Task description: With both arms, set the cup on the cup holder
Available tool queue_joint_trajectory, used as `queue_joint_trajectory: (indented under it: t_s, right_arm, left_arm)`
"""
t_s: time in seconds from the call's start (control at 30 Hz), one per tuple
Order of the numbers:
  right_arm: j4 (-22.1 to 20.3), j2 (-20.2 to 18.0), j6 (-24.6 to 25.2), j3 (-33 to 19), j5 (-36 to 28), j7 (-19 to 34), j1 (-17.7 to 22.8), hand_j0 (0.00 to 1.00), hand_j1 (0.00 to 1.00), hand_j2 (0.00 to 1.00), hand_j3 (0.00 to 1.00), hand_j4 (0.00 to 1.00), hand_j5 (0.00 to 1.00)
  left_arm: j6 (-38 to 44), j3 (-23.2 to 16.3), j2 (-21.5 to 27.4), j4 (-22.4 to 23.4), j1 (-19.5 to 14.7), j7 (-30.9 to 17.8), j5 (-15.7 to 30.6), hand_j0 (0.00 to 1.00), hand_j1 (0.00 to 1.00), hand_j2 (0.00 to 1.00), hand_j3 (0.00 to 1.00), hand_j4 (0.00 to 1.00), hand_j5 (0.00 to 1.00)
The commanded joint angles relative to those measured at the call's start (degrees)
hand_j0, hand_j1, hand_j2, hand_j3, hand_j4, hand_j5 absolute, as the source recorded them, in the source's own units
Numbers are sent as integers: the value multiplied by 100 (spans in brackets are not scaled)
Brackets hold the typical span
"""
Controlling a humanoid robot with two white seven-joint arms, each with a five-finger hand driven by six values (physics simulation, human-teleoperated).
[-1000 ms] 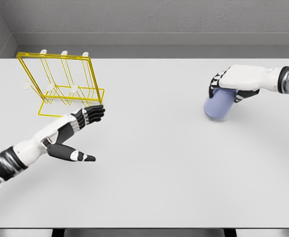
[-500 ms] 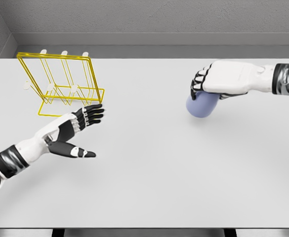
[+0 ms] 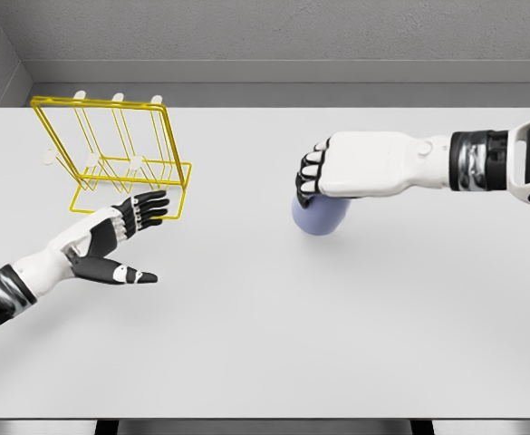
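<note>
Transport is the step in hand, judging by how things lie: the right robot hand [image 3: 337,177] is wrapped over the top of the lavender cup [image 3: 321,216], fingers curled down around its upper wall, and the cup hangs below the palm, slightly tilted, above the middle of the white desk [image 3: 274,344]. Gripping from above leaves the cup's lower body bare, which would suit a handover, since the task calls for both arms. Whether the cup's base touches the desk or rides just clear of it I cannot tell.

Well apart to the left of that hand stands the yellow wire cup holder [image 3: 110,154], a tilted frame with white-tipped pegs along its top edge and more lower down, resting near the far left of the desk. No cup sits on any peg, so the placing is not yet done.

The left robot hand [image 3: 120,237] hovers just in front of the holder's base, fingers spread and extended, thumb held out below them, holding nothing. That open posture, palm turned toward the middle, reads as readiness to receive the cup or to steady the light holder when the cup is hooked onto 1 of its pegs; a wire frame like this would likely slide or tip if pushed unsupported.
</note>
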Motion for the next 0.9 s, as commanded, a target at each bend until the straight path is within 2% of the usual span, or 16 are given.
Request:
queue_joint_trajectory:
  t_s: [0.0,0.03,0.2,0.5,0.63,0.87]
  right_arm:
    - [-3,260,21,18,47,78,0,47,47,47,47,47,47]
    - [-12,427,21,27,64,78,0,46,46,46,46,46,46]
    - [-29,691,21,352,126,78,0,46,46,46,46,46,46]
    - [-21,849,21,589,372,78,53,45,45,45,45,45,45]
    - [-12,1043,21,845,504,78,53,46,46,46,46,46,46]
    - [313,1175,21,1003,680,78,53,46,46,46,46,46,46]
  left_arm:
    - [-5,-2,3,37,0,-1,14,100,100,100,100,100,100]
    - [-5,-2,3,37,0,-1,14,100,100,100,100,100,100]
    - [-5,-11,-6,37,9,-1,14,100,100,100,100,100,100]
    - [-13,-2,-24,37,9,-1,14,100,100,100,100,100,100]
    - [-13,-2,-24,37,18,-1,14,100,100,100,100,100,100]
    - [-22,6,-24,37,18,-1,5,100,100,100,100,100,100]
